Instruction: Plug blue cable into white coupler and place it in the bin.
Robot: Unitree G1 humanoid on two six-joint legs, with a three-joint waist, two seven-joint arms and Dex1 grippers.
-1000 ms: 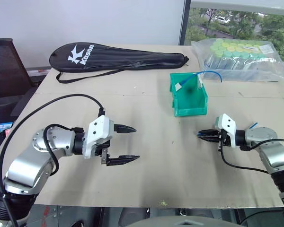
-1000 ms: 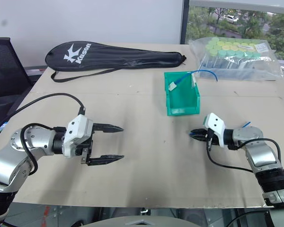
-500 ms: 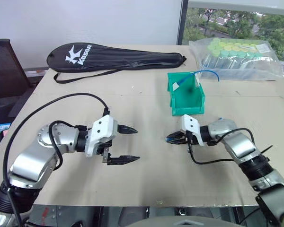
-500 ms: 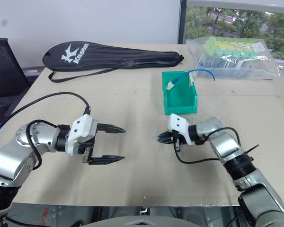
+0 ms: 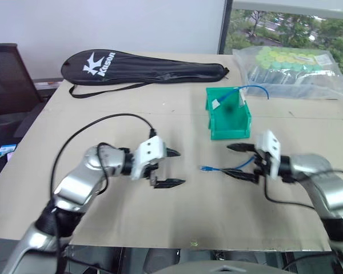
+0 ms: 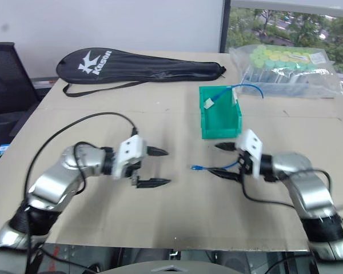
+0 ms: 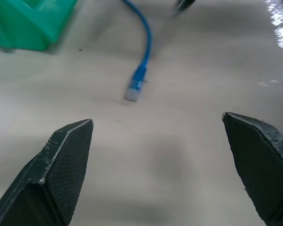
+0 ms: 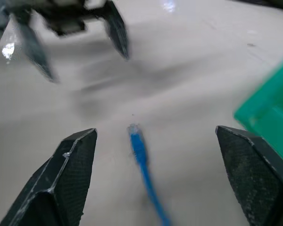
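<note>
The blue cable [image 5: 226, 168] lies flat on the table, its clear plug [image 5: 203, 168] pointing at my left gripper. My right gripper [image 5: 236, 161] stands open around the cable's other stretch, one finger on each side, and grips nothing. In the right wrist view the cable [image 8: 142, 160] runs out between the fingers. My left gripper [image 5: 181, 168] is open a short way from the plug [image 7: 133, 90], which sits ahead of its fingers. The green bin [image 5: 228, 123] stands just behind the cable. The white coupler is hidden.
Inside the bin rests a second blue cable [image 5: 252, 87] with a white end piece [image 5: 216, 104]. A black racket bag [image 5: 143, 65] lies at the back left, a clear bag of green-capped tubes [image 5: 291, 65] at the back right, a dark chair [image 5: 6, 74] far left.
My right gripper went from shut to open, let go of the blue cable and drew back to the right. My left gripper moved right, toward the plug.
</note>
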